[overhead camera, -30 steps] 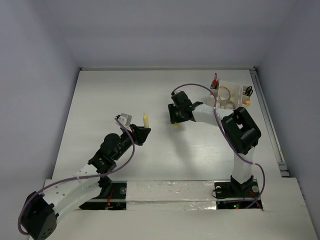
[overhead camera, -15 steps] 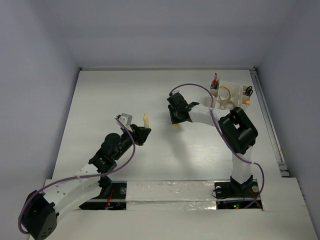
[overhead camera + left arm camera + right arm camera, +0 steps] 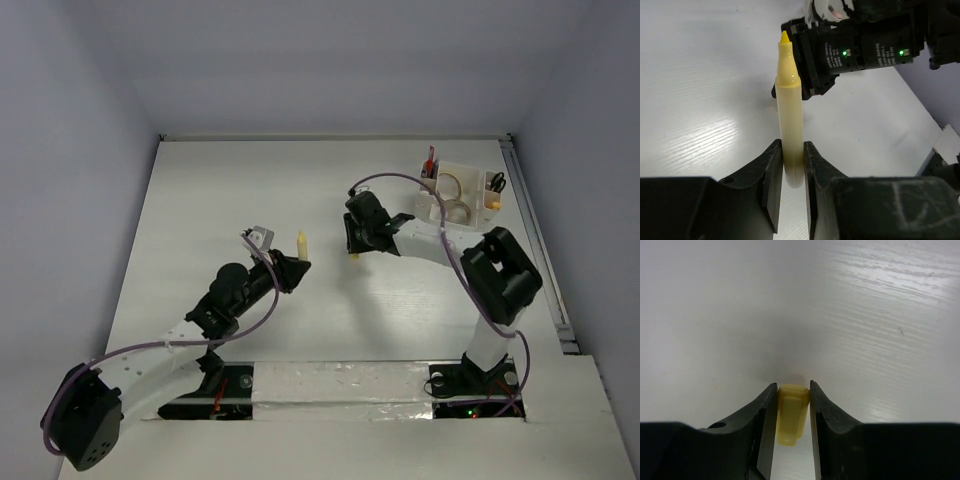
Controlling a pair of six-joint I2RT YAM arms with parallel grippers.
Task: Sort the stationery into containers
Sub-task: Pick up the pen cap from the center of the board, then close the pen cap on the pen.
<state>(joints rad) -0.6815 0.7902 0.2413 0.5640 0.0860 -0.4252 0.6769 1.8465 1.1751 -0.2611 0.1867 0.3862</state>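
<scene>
The left gripper (image 3: 790,152) is clamped on the lower barrel of an uncapped yellow marker (image 3: 789,100), which stands straight out from the jaws with its tip towards the top of the left wrist view. The right gripper (image 3: 791,386) has both fingers pressed against a short yellow cap (image 3: 791,415) low over the table (image 3: 250,180). Whether the cap rests on the surface or is just off it cannot be told.

In the top view the two grippers are near each other around the middle of the frame. The white organiser (image 3: 468,168) sits at the upper right. It holds two tape rolls (image 3: 450,185) in its wide compartments, small scissors (image 3: 496,182) at its right end, a red pen (image 3: 430,160) upright at its left corner and a small yellow block (image 3: 493,203) at the near right.

The table is white with a faint wood grain, enclosed by pale grey walls (image 3: 80,150). The organiser's contents are too small to make out further. Behind the marker, the right arm's black housing (image 3: 865,50) fills the upper right and is cut off by the frame.
</scene>
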